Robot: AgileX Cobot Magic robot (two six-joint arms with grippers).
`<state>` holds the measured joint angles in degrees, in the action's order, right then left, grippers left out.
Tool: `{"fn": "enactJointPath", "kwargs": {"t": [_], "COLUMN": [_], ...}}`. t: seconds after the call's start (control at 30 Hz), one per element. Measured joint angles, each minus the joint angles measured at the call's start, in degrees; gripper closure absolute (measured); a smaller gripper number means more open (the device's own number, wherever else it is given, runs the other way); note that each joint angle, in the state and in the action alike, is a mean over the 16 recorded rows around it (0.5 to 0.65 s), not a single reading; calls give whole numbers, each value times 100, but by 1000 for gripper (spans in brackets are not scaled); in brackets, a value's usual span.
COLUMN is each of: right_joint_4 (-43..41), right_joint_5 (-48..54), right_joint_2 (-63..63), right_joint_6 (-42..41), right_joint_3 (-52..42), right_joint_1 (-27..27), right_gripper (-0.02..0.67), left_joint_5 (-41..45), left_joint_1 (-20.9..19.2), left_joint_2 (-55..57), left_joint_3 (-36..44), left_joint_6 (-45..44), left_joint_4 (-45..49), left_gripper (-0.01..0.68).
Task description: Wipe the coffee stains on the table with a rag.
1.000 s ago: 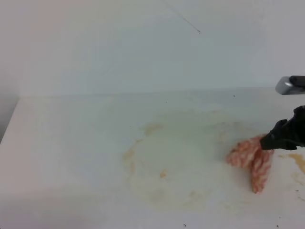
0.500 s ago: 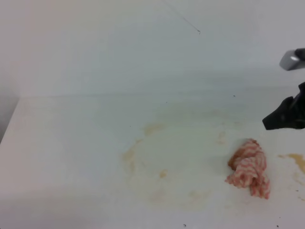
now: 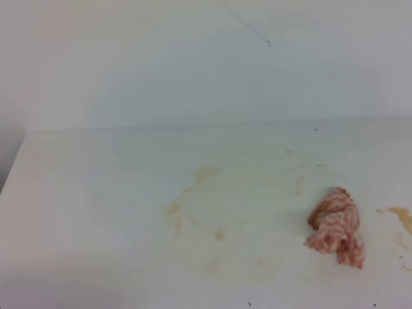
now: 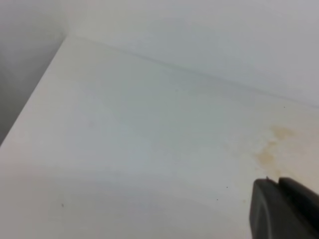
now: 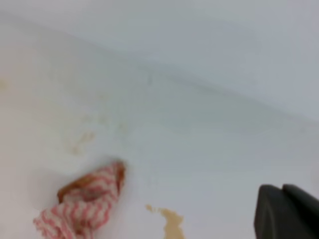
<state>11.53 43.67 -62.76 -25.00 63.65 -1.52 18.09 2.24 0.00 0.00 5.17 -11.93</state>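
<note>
The rag (image 3: 336, 226), a bunched red-pink and white zigzag cloth, lies loose on the white table (image 3: 96, 193) at the right. Nothing holds it. Pale tan coffee stains (image 3: 206, 174) are smeared across the middle of the table, and a darker amber blotch (image 3: 402, 215) sits right of the rag. No gripper shows in the exterior view. In the right wrist view the rag (image 5: 82, 201) and the amber blotch (image 5: 169, 221) lie at lower left, well apart from my right gripper (image 5: 281, 188), whose dark fingers are together. My left gripper (image 4: 276, 181) is shut over bare table, near faint stains (image 4: 271, 149).
A plain white wall (image 3: 193, 64) rises behind the table's back edge. The table's left edge (image 3: 13, 167) drops off to a dark gap. A few tiny dark specks dot the front of the table.
My right gripper let go of the rag, lifted and drew back to the right out of the exterior view, then shut. The rag settled into a bunch on the table.
</note>
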Motion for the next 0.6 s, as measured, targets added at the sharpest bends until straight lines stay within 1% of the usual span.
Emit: {"fn": "enactJointPath", "kwargs": {"t": [0.1, 0.17, 0.33, 0.6], "right_joint_4": [-292, -331, -155, 132], "right_joint_5": [-212, -278, -227, 128], "right_joint_2": [544, 827, 1248, 1395], "right_joint_6": [331, 462, 602, 680], "right_joint_3": [-285, -465, -786, -895], "right_joint_1": [0, 0, 0, 0], "right_gripper": [644, 644, 645, 647], "left_joint_5": [0, 0, 0, 0], "left_joint_1": [0, 0, 0, 0], "left_joint_2": [0, 0, 0, 0], "left_joint_3": [0, 0, 0, 0], "left_joint_6": [0, 0, 0, 0], "left_joint_4": [0, 0, 0, 0], "left_gripper": [675, 675, 675, 675]}}
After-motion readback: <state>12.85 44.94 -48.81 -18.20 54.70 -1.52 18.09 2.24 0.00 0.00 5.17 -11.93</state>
